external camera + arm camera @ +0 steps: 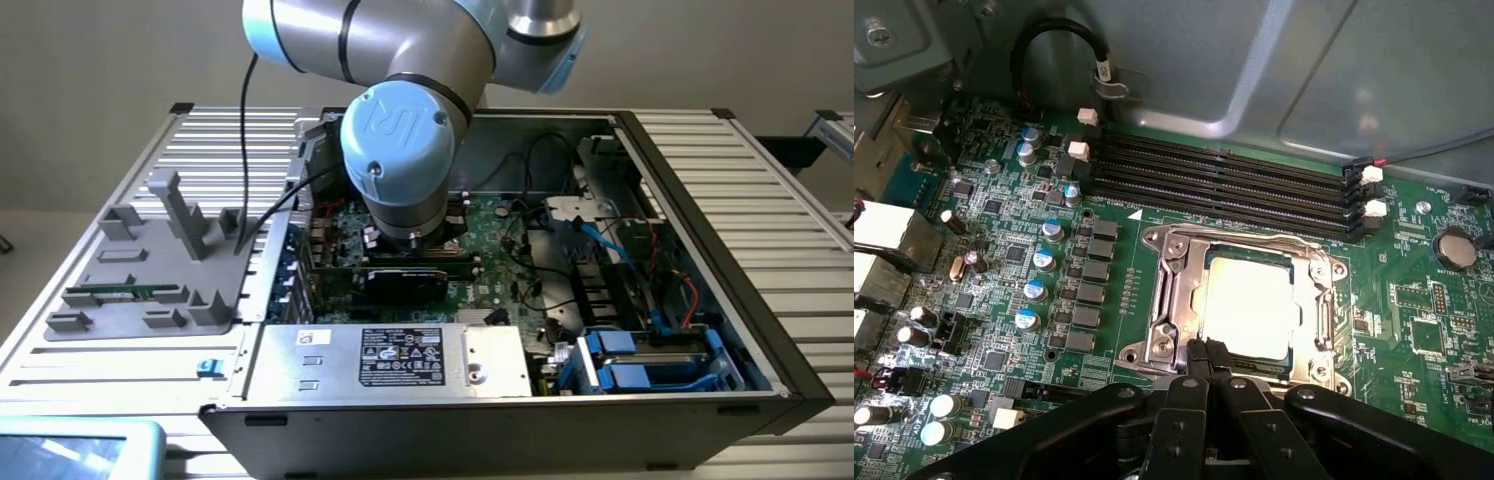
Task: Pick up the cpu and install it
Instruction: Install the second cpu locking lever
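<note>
The cpu (1249, 305) shows as a bright silver square lying flat inside the metal-framed socket (1172, 262) on the green motherboard (1004, 240). My gripper (1206, 352) is shut, its two black fingers pressed together with nothing visible between them. The tips sit at the socket frame's edge, right beside the cpu's near side. In the exterior view, the arm's wrist (400, 150) reaches down into the open computer case (694, 200) over the board's middle.
Black memory slots (1224, 180) run just beyond the socket, and capacitors (1034, 290) stand beside it. On the exterior view's left, a grey fixture tray (147, 270) holds a green memory stick (127, 294). A power supply (387, 360) and blue drive caddies (641, 360) line the case's front.
</note>
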